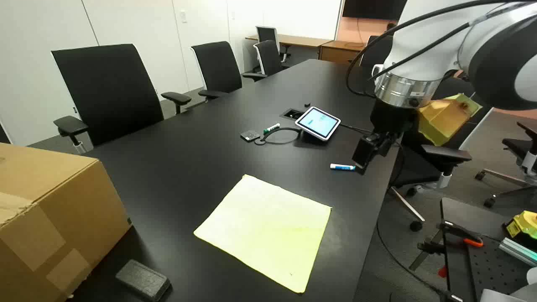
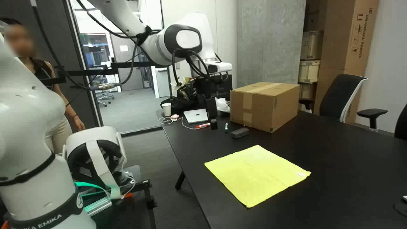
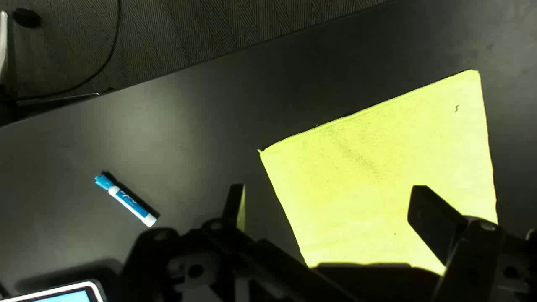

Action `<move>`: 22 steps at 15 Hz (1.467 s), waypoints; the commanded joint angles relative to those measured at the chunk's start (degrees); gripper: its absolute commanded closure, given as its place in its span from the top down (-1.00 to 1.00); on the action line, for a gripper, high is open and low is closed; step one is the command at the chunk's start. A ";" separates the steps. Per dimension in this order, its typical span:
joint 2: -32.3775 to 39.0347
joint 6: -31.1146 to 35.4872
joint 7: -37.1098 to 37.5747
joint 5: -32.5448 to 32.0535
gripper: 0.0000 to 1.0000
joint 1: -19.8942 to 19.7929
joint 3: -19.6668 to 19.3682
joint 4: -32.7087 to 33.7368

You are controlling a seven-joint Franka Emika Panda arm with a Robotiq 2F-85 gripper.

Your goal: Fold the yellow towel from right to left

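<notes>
The yellow towel lies flat and unfolded on the black table, and shows in an exterior view as a full square. In the wrist view the towel fills the right of centre, its near part hidden behind the gripper. My gripper is wide open, with nothing between its fingers. It hangs above the table, apart from the towel, and shows in both exterior views.
A blue marker lies near the gripper, also in the wrist view. A tablet on a stand stands behind. A cardboard box and dark eraser sit past the towel. The table edge runs beside the towel.
</notes>
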 commanded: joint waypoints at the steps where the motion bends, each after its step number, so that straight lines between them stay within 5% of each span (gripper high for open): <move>1: 0.05 -0.19 0.31 -0.49 1.00 1.83 -1.84 0.31; 7: 6.02 4.59 -2.12 -1.92 1.00 1.41 -4.24 0.67; 17: 33.99 29.97 -15.20 3.15 1.00 2.75 -12.09 6.43; 22: 43.99 29.58 -19.31 10.07 1.00 2.36 -12.44 14.33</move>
